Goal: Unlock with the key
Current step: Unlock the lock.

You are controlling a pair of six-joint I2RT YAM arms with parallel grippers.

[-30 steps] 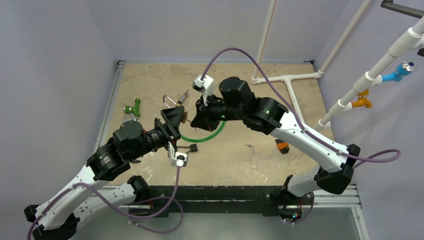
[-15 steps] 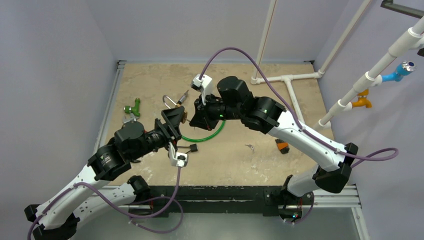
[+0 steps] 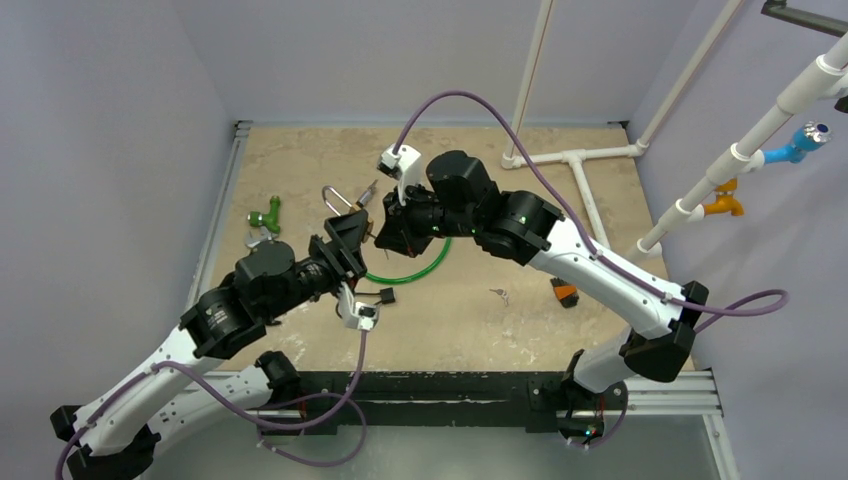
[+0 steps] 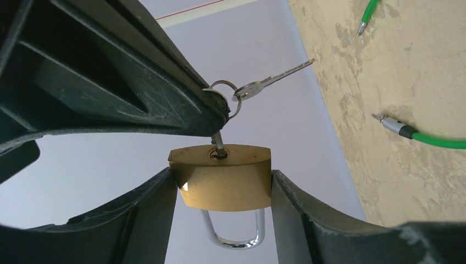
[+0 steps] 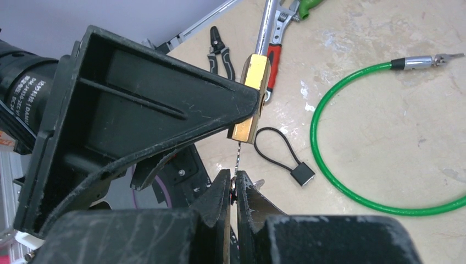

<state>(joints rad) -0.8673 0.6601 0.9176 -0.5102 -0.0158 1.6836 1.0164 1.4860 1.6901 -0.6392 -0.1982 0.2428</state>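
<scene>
My left gripper [image 4: 222, 181] is shut on a brass padlock [image 4: 222, 179] and holds it above the table, its silver shackle [image 4: 233, 234] closed and pointing back toward the wrist. My right gripper [image 5: 232, 184] is shut on the head of a key [image 5: 237, 157] whose blade sits in the padlock's keyhole [image 4: 218, 154]. A spare key [image 4: 272, 83] hangs from the key ring. In the right wrist view the padlock [image 5: 251, 99] shows edge-on. In the top view both grippers meet over the table's middle [image 3: 370, 232], and the lock is mostly hidden.
A green cable loop [image 3: 415, 265] lies on the table under the grippers. Near it are a black loop tag [image 3: 385, 295], small loose keys [image 3: 499, 294] and an orange piece [image 3: 565, 293]. A green fitting [image 3: 268, 213] lies left. White pipes [image 3: 570, 160] stand at the back right.
My right wrist has shifted a little left and toward the back, still gripping the key in the lock. My left arm has moved slightly with the padlock. The shackle stays closed.
</scene>
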